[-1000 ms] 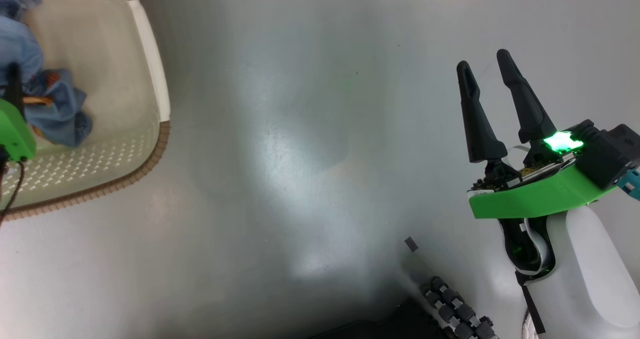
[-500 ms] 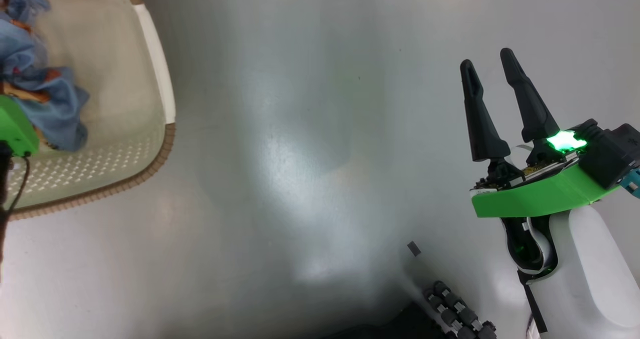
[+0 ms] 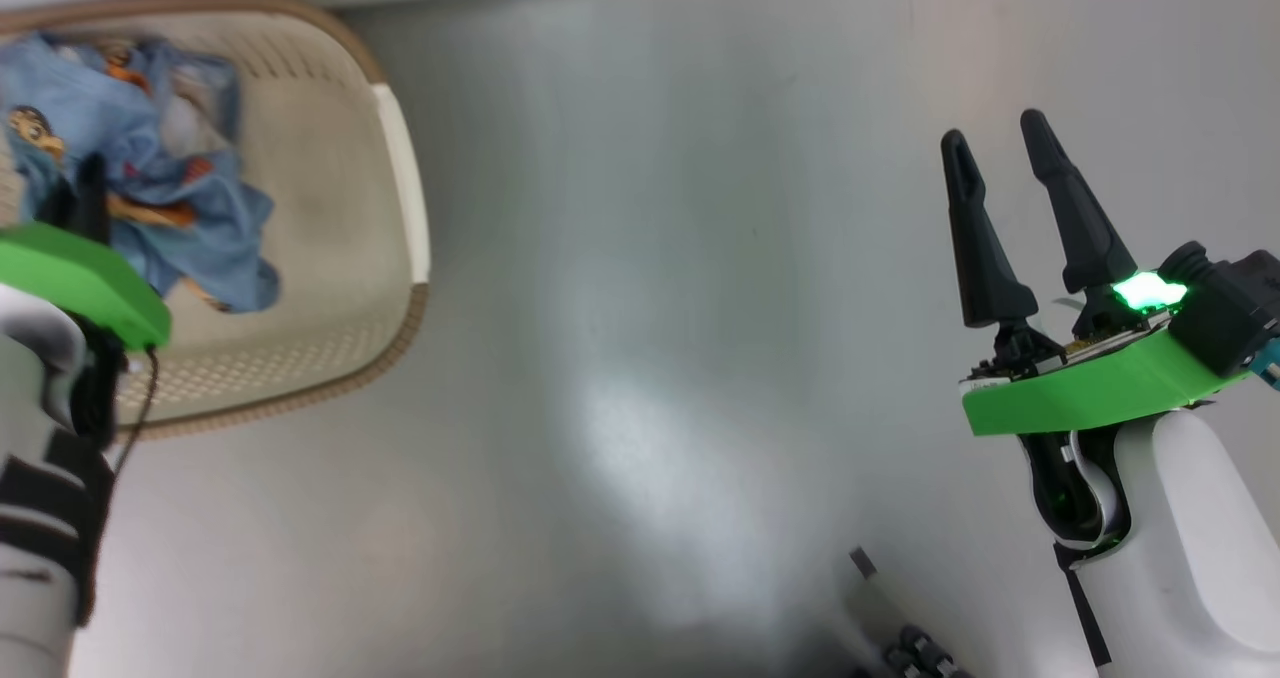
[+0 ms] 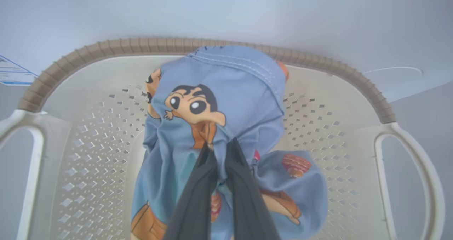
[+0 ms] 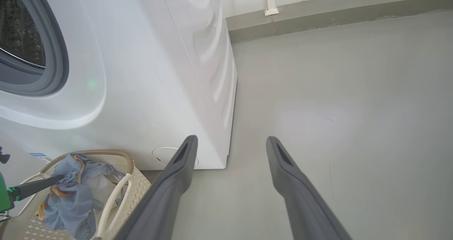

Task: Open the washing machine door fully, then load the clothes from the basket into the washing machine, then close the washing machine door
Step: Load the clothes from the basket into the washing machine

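The cream basket (image 3: pixel 405 208) with its brown rim (image 4: pixel 212 46) stands on the floor at the foot of the white washing machine (image 5: pixel 148 73). Light-blue clothes (image 4: pixel 230 102) printed with cartoon figures lie bunched inside it. My left gripper (image 4: pixel 219 146) is shut on a fold of the clothes (image 3: pixel 150 158), reaching into the basket from its near side (image 3: pixel 88 183). My right gripper (image 3: pixel 1000 148) hangs open and empty over bare floor, well to the right; its fingers (image 5: pixel 187 155) point past the machine's corner. The drum opening (image 5: pixel 21 38) with its grey gasket shows. The washing machine door is out of view.
Grey floor (image 3: pixel 650 358) spreads between the basket and my right arm. A small round cover (image 5: pixel 164 155) sits low on the machine's front, and a blue label (image 5: pixel 39 156) is near the basket. A wall base (image 5: pixel 318 10) runs behind the machine.
My left gripper has shut on the clothes, which have bunched up around its fingers. The head camera has shifted, so the basket sits further into the picture. My right gripper stays open.
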You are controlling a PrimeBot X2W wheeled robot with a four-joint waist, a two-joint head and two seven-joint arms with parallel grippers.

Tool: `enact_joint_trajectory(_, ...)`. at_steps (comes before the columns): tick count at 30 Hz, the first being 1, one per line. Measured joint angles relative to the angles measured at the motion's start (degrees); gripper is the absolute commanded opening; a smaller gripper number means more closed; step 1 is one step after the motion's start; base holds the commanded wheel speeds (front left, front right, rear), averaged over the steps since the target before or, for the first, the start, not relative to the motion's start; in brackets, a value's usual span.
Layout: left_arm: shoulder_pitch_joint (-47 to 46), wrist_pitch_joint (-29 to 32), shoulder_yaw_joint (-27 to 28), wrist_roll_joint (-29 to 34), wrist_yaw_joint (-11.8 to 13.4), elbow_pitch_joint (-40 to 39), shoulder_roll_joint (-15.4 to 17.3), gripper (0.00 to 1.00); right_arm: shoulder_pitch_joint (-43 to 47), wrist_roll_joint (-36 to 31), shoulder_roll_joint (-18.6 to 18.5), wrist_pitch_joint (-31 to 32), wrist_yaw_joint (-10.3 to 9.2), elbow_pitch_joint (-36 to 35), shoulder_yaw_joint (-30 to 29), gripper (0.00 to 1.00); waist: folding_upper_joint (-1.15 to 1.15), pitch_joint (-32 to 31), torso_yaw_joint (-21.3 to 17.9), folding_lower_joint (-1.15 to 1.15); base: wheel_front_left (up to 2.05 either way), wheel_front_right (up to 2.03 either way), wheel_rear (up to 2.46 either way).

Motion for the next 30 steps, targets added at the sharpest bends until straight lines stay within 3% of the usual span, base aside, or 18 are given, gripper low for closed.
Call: enact_joint_trajectory(30, 35.91, -0.05, 13.52, 12.76, -0.04, -35.46, -7.14, 0.00, 15.80, 0.01, -3.97, 0.00, 0.00, 3.96, -3.12, 1.00, 0.00, -26.77, 6.99, 0.00, 0.00, 0.00, 0.00)
